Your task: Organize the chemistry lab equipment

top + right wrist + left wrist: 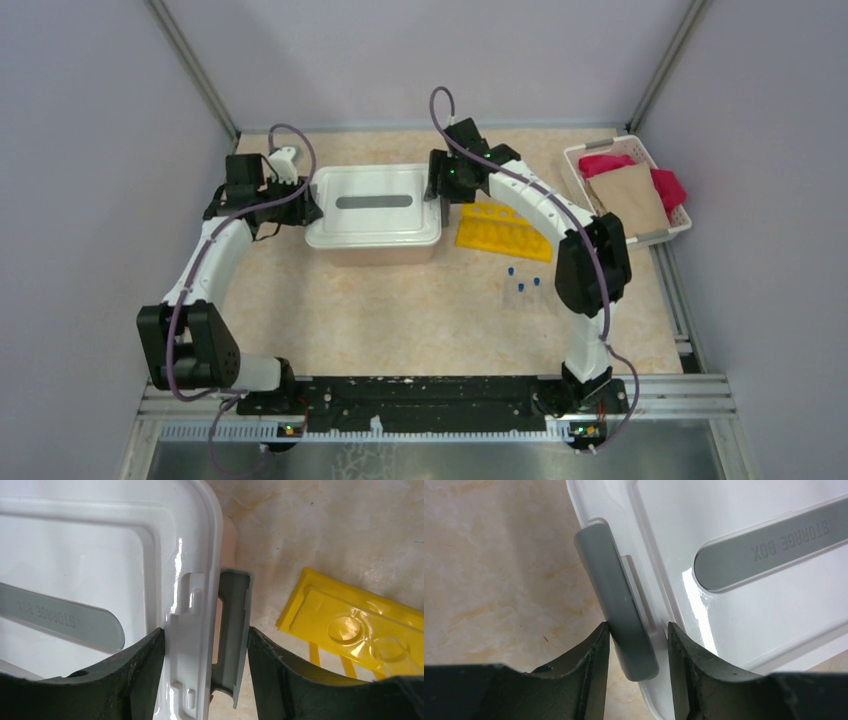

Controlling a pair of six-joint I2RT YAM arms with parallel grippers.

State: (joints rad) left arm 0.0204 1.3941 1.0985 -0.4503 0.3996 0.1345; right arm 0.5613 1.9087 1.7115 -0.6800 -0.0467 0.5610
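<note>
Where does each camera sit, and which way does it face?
Top external: above, behind the arms, looking down at table, white storage box, left arm, right arm.
Left wrist: on the left arm, facing down past left gripper at left latch.
Right wrist: on the right arm, facing down past right gripper at right latch, yellow rack.
Shared: both wrists see the lid's grey strip.
</note>
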